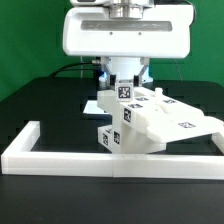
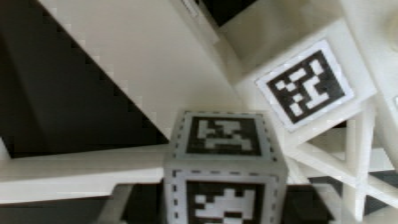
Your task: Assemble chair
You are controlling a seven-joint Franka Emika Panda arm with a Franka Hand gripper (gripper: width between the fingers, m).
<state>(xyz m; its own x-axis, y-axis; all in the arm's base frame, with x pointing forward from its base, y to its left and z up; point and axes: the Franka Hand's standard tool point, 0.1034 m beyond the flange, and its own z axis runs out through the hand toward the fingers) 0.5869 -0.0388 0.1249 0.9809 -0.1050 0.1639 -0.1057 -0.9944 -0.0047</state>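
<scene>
White chair (image 1: 160, 122), rigid, likely light and slick, inside the rail (image 1: 60, 152); claw (image 1: 125, 88) clamped on a small tagged block, the natural hold.

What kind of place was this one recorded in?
Probably a robotics lab bench: a black table, a white border rail fencing the workspace, and chair parts carrying square tags under a mounted arm.

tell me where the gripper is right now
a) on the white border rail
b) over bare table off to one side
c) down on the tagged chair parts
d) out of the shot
c: in the exterior view the gripper sits closed on a small tagged block at the chair, well inside the border rail, and the wrist view shows that tagged block close up.
</scene>
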